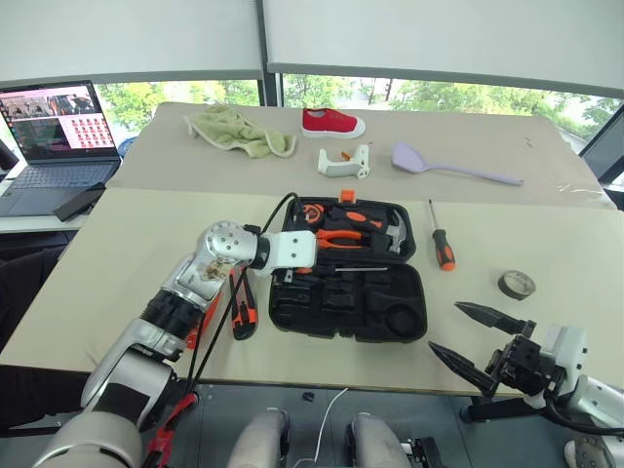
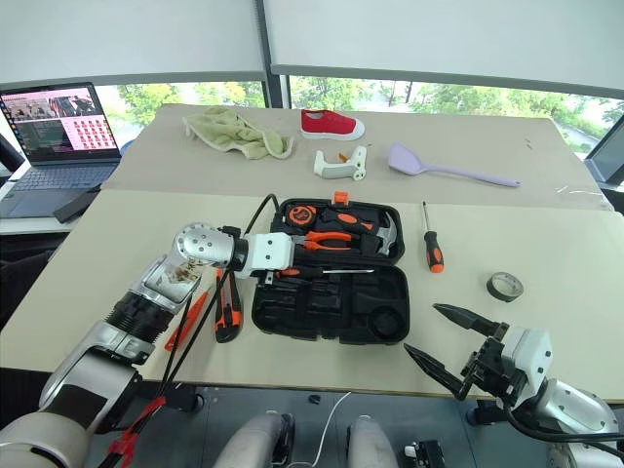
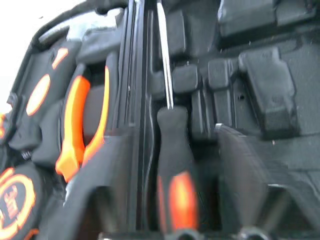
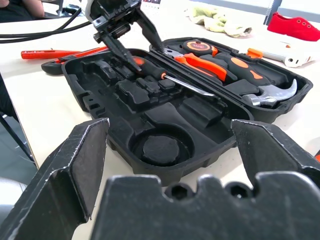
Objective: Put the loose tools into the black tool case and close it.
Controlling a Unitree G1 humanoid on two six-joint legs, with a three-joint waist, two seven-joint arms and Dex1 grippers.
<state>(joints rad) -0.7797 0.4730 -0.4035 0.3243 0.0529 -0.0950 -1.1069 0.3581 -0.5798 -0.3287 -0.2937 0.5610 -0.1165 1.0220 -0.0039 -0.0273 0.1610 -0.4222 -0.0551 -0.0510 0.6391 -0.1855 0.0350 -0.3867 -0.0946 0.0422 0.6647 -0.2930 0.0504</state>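
Left wrist view: left gripper [image 4: 131,36] spread, screwdriver [image 3: 172,165] freed along black tool case [image 1: 390,327] hinge; right gripper [image 1: 480,336] open, empty.

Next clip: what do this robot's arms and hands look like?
Left arm: silver-grey shell, black ribbed forearm band, silver ball wrist, white hand housing, black cable looping past, red strap lower down. Right hand: two black pointed fingers on a black block, white-grey wrist housing behind.

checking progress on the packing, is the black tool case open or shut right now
Open: the black tool case lies flat with both halves spread, hammer and pliers exposed in the far half, the near half's round recess empty.
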